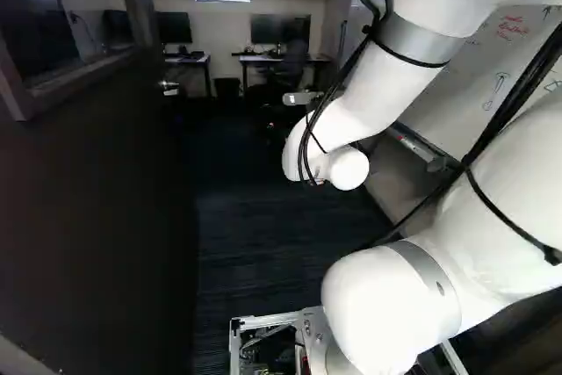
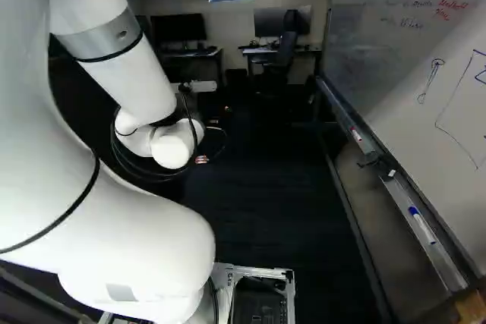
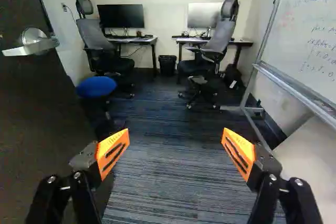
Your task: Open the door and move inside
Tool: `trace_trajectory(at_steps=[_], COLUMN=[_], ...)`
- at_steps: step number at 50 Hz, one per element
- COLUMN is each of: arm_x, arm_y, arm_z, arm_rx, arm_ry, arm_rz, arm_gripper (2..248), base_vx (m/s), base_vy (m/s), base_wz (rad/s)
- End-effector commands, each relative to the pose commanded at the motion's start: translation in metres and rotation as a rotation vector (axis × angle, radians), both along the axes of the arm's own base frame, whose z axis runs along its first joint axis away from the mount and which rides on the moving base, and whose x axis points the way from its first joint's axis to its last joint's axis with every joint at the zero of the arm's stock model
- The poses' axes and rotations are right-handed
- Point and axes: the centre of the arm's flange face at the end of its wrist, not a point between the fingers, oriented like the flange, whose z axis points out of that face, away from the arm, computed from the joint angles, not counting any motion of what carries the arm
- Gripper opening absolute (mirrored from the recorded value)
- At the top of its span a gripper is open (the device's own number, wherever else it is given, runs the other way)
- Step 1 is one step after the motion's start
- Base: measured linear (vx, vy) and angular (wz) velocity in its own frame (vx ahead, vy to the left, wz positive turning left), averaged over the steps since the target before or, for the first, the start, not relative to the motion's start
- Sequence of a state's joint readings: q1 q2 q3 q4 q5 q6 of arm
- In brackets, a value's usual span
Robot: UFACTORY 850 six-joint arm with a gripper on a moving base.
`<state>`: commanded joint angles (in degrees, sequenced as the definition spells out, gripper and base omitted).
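The door (image 1: 97, 199) stands open at left. The gripper (image 3: 175, 135) is spread wide. Farther off sits probably a blue stool (image 3: 96, 86).

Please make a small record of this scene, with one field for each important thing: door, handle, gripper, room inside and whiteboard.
door: dark door, standing open, at the left of the left base view
handle: silver lever on the door, not touched by the gripper
gripper: open, orange pads wide apart, nothing between them
room inside: two desks with monitors, two office chairs, bin, blue stool
whiteboard: on the side opposite the door, with writing
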<state>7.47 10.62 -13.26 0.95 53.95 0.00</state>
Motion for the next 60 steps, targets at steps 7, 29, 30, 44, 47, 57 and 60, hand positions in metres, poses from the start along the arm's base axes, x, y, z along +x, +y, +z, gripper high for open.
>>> trace_trajectory(at_steps=[7, 29, 30, 44, 47, 57, 60], arm_x=[0.0, 0.0, 0.0, 0.0, 0.0, 0.0, 0.0], arm_y=[0.0, 0.0, 0.0, 0.0, 0.0, 0.0, 0.0], arm_z=[0.0, 0.0, 0.0, 0.0, 0.0, 0.0, 0.0], arm_rx=[0.0, 0.0, 0.0, 0.0, 0.0, 0.0, 0.0], arm_ry=[0.0, 0.0, 0.0, 0.0, 0.0, 0.0, 0.0], arm_rz=[0.0, 0.0, 0.0, 0.0, 0.0, 0.0, 0.0], arm_gripper=[247, 247, 247, 247, 247, 247, 247], base_vx=[0.166, 0.178, 0.19, 0.174, 0.203, 0.177, 0.152], base_vy=[0.008, 0.007, 0.006, 0.003, 0.005, 0.001, -0.001], base_wz=[0.005, 0.005, 0.002, 0.007, 0.001, 0.008, -0.011])
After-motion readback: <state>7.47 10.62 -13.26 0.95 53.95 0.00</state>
